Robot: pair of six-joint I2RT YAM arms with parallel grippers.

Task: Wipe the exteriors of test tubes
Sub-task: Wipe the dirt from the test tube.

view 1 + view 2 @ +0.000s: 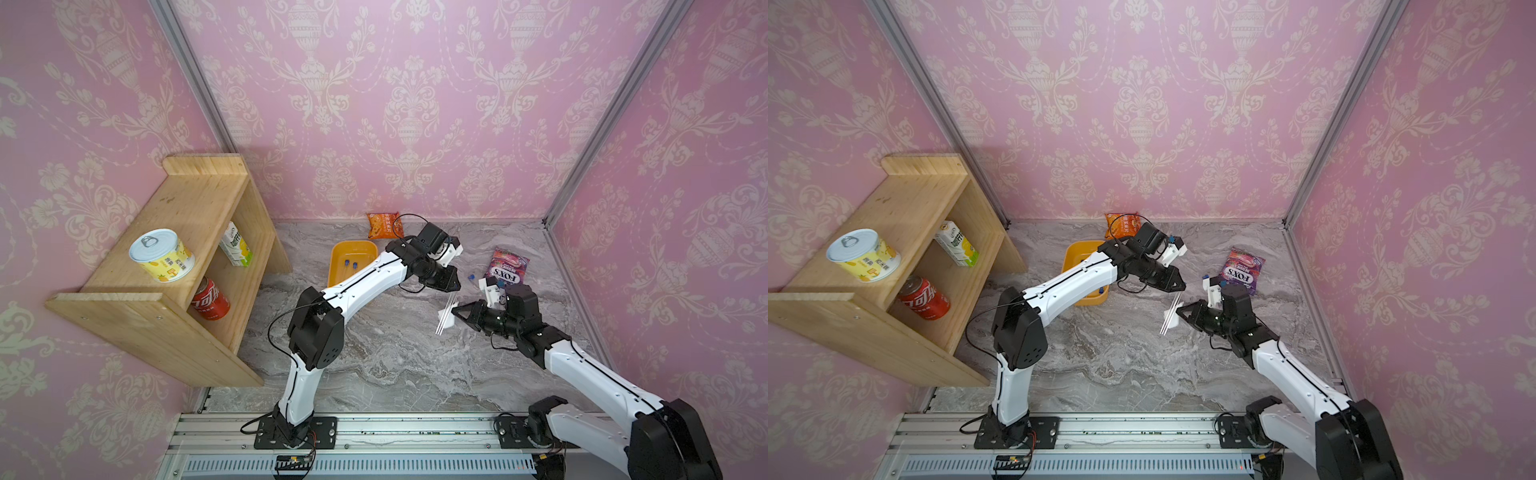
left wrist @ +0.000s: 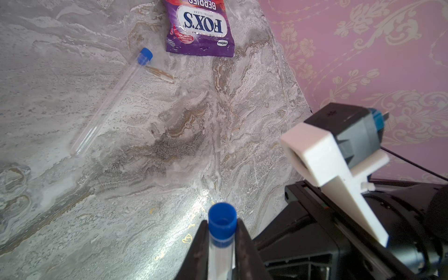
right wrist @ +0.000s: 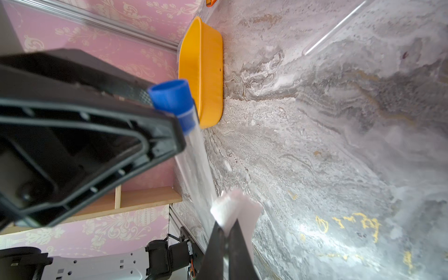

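My left gripper (image 1: pixel 452 287) (image 2: pixel 221 226) is shut on a clear test tube (image 1: pixel 445 316) (image 2: pixel 221 252) just below its blue cap (image 3: pixel 172 97), and the tube hangs slanting down over the table. The right gripper (image 1: pixel 457 311) (image 3: pixel 226 230) is shut on a white folded wipe (image 3: pixel 236 208) (image 1: pixel 1170 316) that lies against the tube's lower half. Another capped test tube (image 2: pixel 109 106) (image 1: pixel 473 280) lies flat on the marble beside the candy bag. Two more tubes (image 1: pixel 351 264) rest in the orange tray (image 1: pixel 361 249).
A purple FOX'S candy bag (image 1: pixel 508 266) lies behind the right gripper, and an orange snack packet (image 1: pixel 384 225) sits at the back wall. The wooden shelf (image 1: pixel 174 208) at the left holds a tin, a carton and a cola can. Pink walls close three sides.
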